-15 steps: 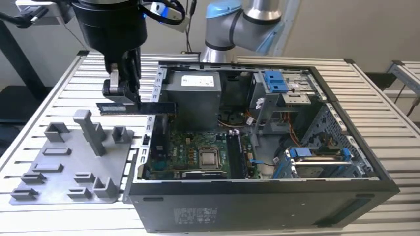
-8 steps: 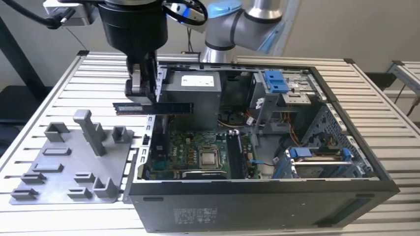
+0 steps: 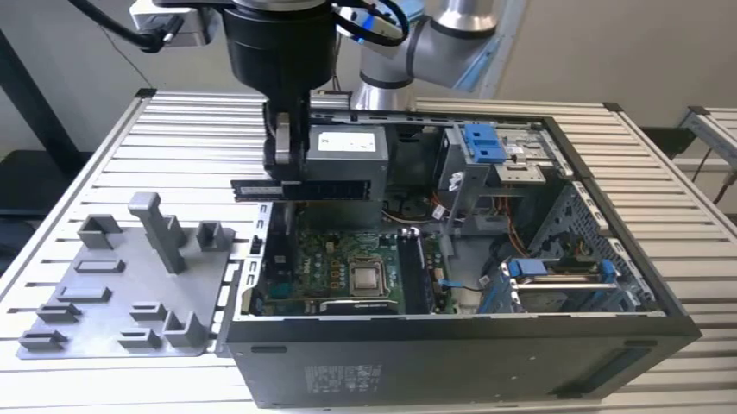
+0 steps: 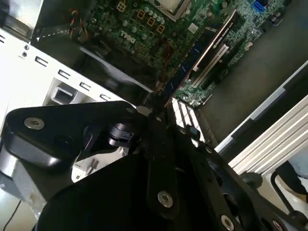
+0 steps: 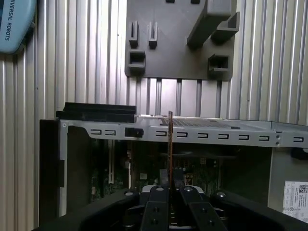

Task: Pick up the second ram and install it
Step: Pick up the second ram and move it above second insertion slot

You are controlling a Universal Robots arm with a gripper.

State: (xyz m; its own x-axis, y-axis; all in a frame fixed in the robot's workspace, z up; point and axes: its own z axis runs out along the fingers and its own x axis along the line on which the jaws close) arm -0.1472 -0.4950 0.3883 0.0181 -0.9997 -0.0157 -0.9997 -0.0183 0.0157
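Two things nearest: a flat grey plastic holder tray point(image 3: 116, 276) with upright pegs, on the slatted aluminium table point(image 3: 173, 129) at the exterior view's left; just beside it, the open black computer case point(image 3: 461, 362) (K)

Agreed. Inside the case: green motherboard point(image 3: 328, 276), square silver processor socket point(image 3: 368, 278) mid-board. Cannot tell whether a stick already sits in the slots (M)

Above the board: the second ram, a thin flat dark-green memory stick point(image 3: 334, 188). It is in the air, level, standing on its long edge, near the case wall on the tray side. The black two-finger gripper point(image 3: 280, 188) is pinched on its flat faces, off-centre, toward the stick's end at the exterior view's left (K)

First wrist view bears that out: stick edge-on, a thin line clamped between the fingers point(image 5: 155, 211), its far end reaching about to the case rim (M)

Handling? (K)

Judged light, stiff, brittle. It won't sag, but with this off-centre hold the long free end could lever against the pads. Faces are smooth, so a slip or twist is possible. Best held on the flat faces near the upper edge, clear of the contact edge. The chips likely won't take hard squeezing (M)

Beyond the stick: silver power supply box point(image 3: 345, 147), blue plastic drive-bay latch point(image 3: 484, 142), and the grey robot arm point(image 3: 450, 26) farthest back (K)
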